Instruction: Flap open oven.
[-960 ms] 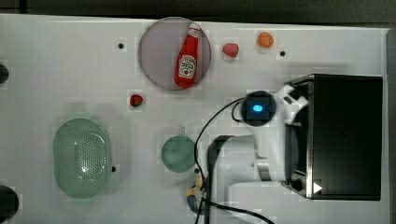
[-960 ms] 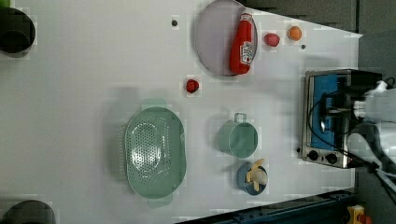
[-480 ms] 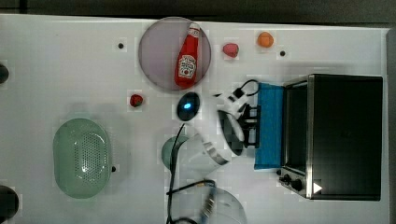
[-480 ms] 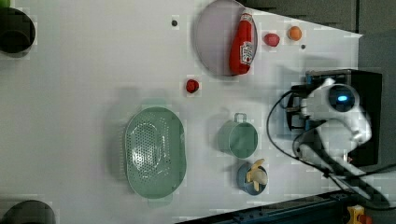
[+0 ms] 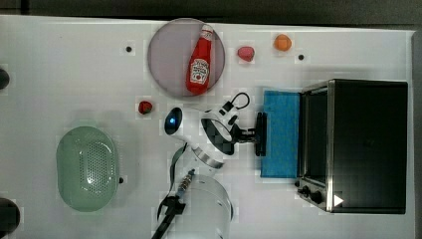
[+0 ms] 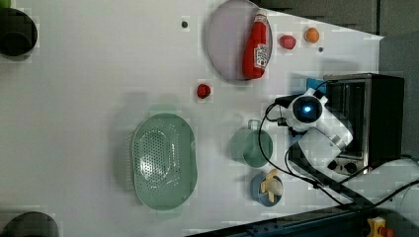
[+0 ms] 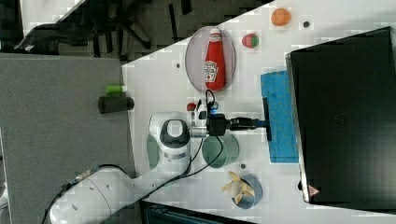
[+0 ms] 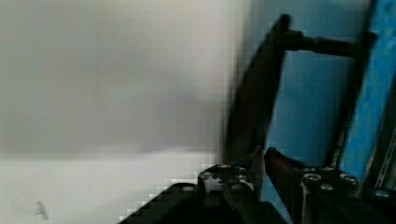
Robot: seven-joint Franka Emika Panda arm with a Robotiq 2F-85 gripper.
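White desk (image 5: 74, 74); large black boxy toaster oven (image 5: 368, 144) sits at the top view's right edge, its blue-tinted glass flap door (image 5: 281, 133) lying nearly flat. Claw (image 5: 254, 133) pinches the dark bar handle (image 5: 261, 134). Follow the hinge arc, no forcing at the stop. Half a second ago the door stood steeper; a second ago, shut.

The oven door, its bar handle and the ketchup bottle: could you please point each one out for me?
oven door (image 5: 281, 134), top view, blue glass panel.
bar handle (image 5: 260, 134), top view, middle of the dark bar.
ketchup bottle (image 5: 200, 64), top view, on its label.
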